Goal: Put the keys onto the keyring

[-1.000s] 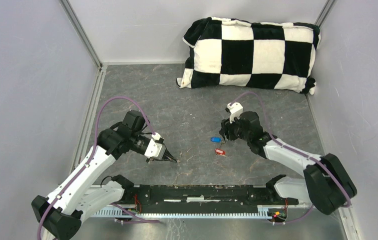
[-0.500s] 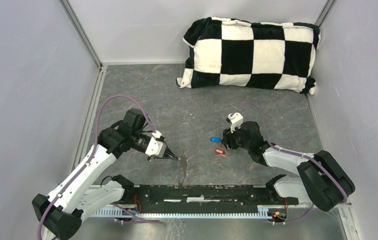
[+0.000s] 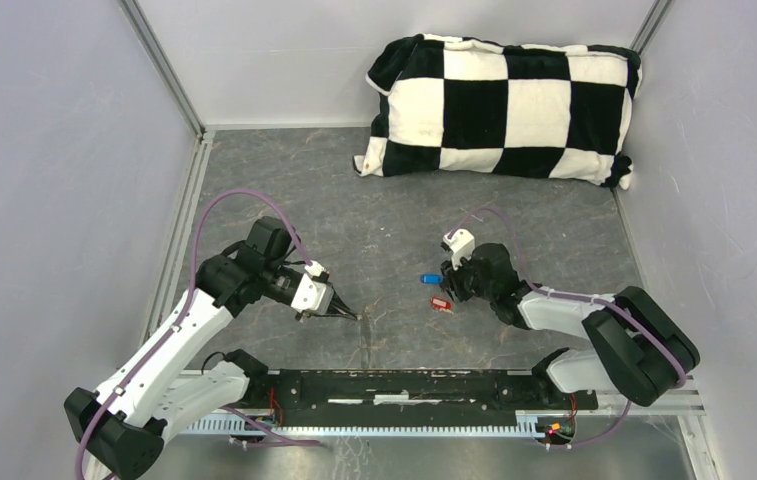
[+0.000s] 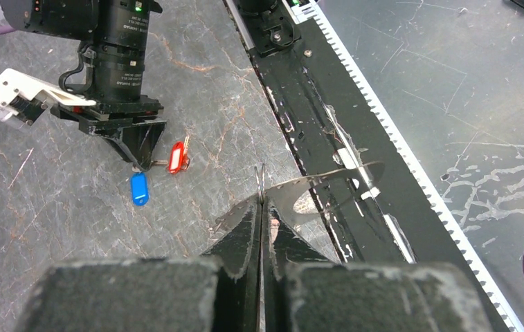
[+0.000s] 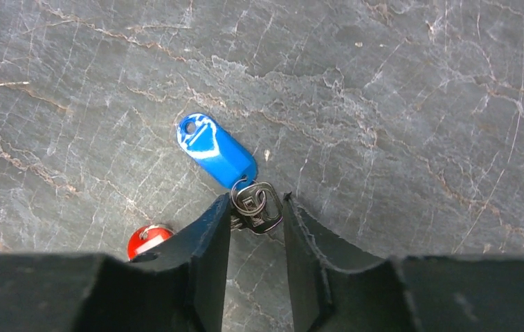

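The blue key (image 5: 216, 153) lies on the grey table, its metal head (image 5: 260, 207) between the fingertips of my right gripper (image 5: 257, 211), which are closing on it from both sides. The red key (image 5: 147, 241) lies just left of the left finger, half hidden by it. In the top view the right gripper (image 3: 451, 290) is down between the blue key (image 3: 431, 279) and the red key (image 3: 441, 304). My left gripper (image 4: 262, 200) is shut on the keyring (image 4: 328, 176), a thin silvery loop that hangs from its tips (image 3: 365, 338) to the left of the keys.
A black-and-white checkered pillow (image 3: 502, 108) lies at the back. A black toothed rail (image 3: 404, 388) runs along the near edge between the arm bases. Grey walls enclose the table on the left, back and right.
My right gripper has come down onto the blue key and narrowed its jaws round the metal head. The left gripper has held its place with the keyring.
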You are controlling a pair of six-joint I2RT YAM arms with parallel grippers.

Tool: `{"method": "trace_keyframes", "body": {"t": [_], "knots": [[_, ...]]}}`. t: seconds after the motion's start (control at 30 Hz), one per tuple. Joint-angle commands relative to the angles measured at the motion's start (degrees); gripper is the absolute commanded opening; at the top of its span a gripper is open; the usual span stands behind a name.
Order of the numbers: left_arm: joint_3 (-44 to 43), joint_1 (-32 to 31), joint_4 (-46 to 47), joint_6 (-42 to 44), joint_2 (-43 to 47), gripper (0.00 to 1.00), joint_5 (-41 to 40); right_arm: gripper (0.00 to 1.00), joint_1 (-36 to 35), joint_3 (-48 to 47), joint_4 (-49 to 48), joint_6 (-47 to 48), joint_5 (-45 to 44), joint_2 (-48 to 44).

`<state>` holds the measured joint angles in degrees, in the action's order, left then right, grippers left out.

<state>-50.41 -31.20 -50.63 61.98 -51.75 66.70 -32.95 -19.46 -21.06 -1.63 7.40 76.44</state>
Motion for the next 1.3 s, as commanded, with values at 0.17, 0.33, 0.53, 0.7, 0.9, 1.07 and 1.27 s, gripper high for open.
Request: {"method": "trace_keyframes", "body": {"t": [0.17,0.33,0.53,0.7,0.9,1.07,1.27], "knots": [[-1.9,0.3,1.5,-2.0,1.2,0.02,1.9,0.17,-0.3,-3.6,-0.2,1.1,0.4,1.8],[-1.8,0.3,1.5,-2.0,1.4,0.02,1.8,0.05,-0.3,-4.9,0.7,2.5,1.4,1.9],[-1.6,0.3,1.5,-2.0,1.6,0.02,2.0,0.00,-0.4,-5.7,1.7,2.5,2.5,2.0],[-1.7,0.2,1.5,-2.2,1.7,0.02,2.1,0.00,-0.3,-5.6,2.5,2.4,2.3,0.9],[-1.7,0.3,1.5,-2.3,1.6,0.02,2.4,0.00,0.4,-5.2,3.1,1.7,1.1,0.4],[-1.7,0.3,1.5,-2.4,1.6,0.02,2.5,0.00,3.4,-3.7,0.1,-1.0,5.3,-0.7],[-1.5,0.3,1.5,-2.6,1.7,0.02,2.7,0.00,4.5,-4.0,-0.6,-1.9,8.1,-0.2]]}}
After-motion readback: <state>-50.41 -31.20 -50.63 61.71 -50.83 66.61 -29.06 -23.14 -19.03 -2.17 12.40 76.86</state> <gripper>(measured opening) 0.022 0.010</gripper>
